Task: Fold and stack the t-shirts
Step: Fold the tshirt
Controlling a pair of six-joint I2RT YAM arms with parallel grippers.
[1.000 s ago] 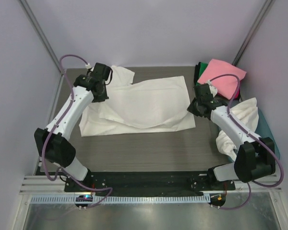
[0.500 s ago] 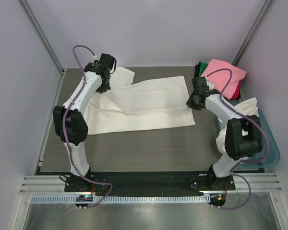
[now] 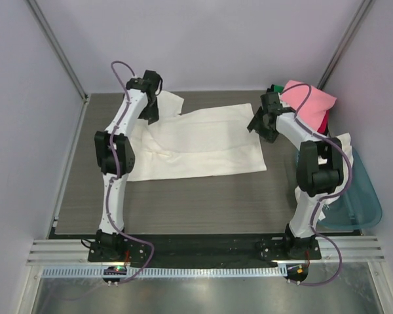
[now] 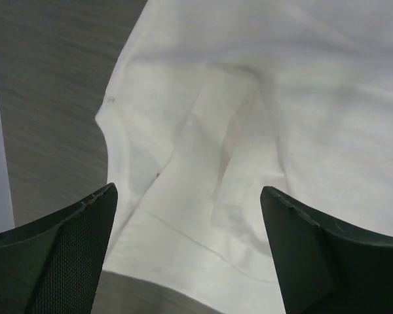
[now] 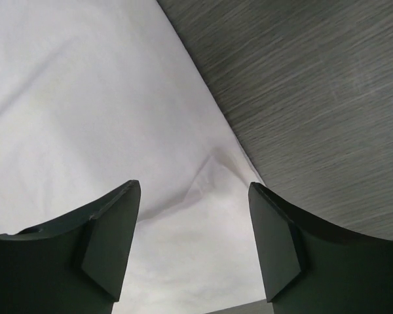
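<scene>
A cream-white t-shirt (image 3: 196, 140) lies spread across the middle of the dark table, one sleeve pointing to the far left. My left gripper (image 3: 150, 112) hangs open over that far left part; in the left wrist view (image 4: 188, 252) only creased cloth (image 4: 203, 131) lies between its fingers. My right gripper (image 3: 259, 125) is open above the shirt's far right corner, and in the right wrist view (image 5: 193, 245) the shirt's edge (image 5: 85, 98) lies below it. A pink shirt (image 3: 309, 101) tops a pile at the far right, over a green one (image 3: 272, 93) and a red one (image 3: 323, 124).
A teal plastic tub (image 3: 361, 199) stands at the right edge, with white cloth (image 3: 339, 145) bunched at its far end behind the right arm. Bare dark table (image 3: 203, 203) lies in front of the shirt. Grey walls close in the left, back and right.
Both grippers have reached toward the back of the table and opened, letting go of the cream shirt. The lifted cloth has dropped and lies flatter.
</scene>
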